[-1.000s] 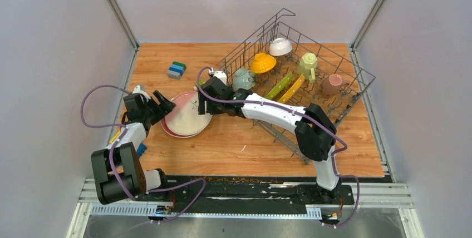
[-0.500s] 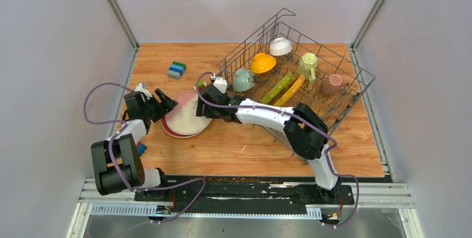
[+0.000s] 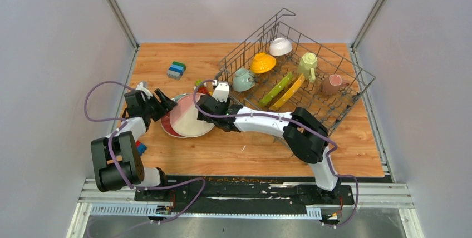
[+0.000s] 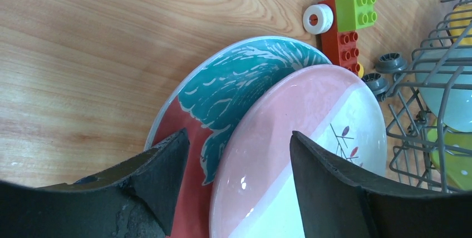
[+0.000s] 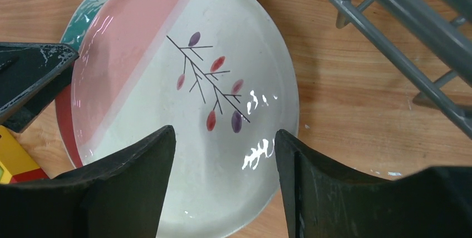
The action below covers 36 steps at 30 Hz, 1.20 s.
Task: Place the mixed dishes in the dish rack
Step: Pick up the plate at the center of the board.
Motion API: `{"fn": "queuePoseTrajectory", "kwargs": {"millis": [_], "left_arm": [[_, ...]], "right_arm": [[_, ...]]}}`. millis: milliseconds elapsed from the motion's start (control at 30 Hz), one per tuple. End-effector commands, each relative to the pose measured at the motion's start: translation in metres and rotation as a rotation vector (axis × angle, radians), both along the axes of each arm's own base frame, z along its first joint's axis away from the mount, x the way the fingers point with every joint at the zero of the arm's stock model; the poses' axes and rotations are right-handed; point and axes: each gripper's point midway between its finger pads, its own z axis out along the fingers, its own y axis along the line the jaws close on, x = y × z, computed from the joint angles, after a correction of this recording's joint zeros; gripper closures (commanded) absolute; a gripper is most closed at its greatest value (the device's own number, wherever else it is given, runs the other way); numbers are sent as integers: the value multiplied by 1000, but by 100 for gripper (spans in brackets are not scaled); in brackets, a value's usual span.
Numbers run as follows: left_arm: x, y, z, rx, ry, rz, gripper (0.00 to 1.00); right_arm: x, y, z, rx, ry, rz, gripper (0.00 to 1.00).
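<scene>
A pink and white plate (image 3: 189, 117) with a twig pattern lies on a red and teal plate (image 3: 167, 125) on the table, left of the dish rack (image 3: 334, 52). My left gripper (image 3: 165, 104) is open at the stack's left side; the pink plate's (image 4: 300, 138) rim lies between its fingers, one finger over the red plate (image 4: 234, 77). My right gripper (image 3: 203, 108) is open over the pink plate's (image 5: 183, 82) right part. The rack holds a white bowl (image 3: 280, 46), yellow bowl (image 3: 262, 63), teal mug (image 3: 242, 79), pale-green mug (image 3: 308, 64), pink mug (image 3: 333, 84), and lime-green (image 3: 277, 88) and yellow (image 3: 290, 89) plates.
Toy blocks lie about: a blue-green stack (image 3: 176, 70) at the far left, red and green ones (image 4: 345, 26) beside the rack's wheels, and a yellow one (image 5: 14, 157) by the left arm. Rack wires (image 5: 401, 32) run close to the right of the plates.
My right gripper has come toward the near side and down over the pink plate's right part. The left gripper's jaws have narrowed a little.
</scene>
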Motion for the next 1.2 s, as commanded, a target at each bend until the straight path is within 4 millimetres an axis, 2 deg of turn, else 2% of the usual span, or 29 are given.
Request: {"fn": "queuePoseTrajectory", "kwargs": {"millis": [0,200,267,367,600,767,1000,1167], "left_arm": [[-12,15,-15,71,84,37,27],[-12,14,-15,72,85,25,31],[-12,13,-14,72,81,22,31],[-11,10,-13,66,71,4,36],[-12,5,-13,51,62,-26,40],[-11,3,-13,50,58,-36,43],[-10,0,-15,39,61,-56,49],[-9,-4,-16,31,66,-75,53]], "right_arm": [[3,-16,38,-6,-91,-45,33],[-2,-23,54,7,-106,-32,33],[-5,-27,53,14,-95,-35,33],[-12,-39,31,33,-37,-93,34],[-13,-22,-2,103,95,-72,34],[-9,-17,-13,132,110,-89,34],[-5,-19,-31,140,118,-137,37],[-3,-7,-28,216,91,-111,39]]}}
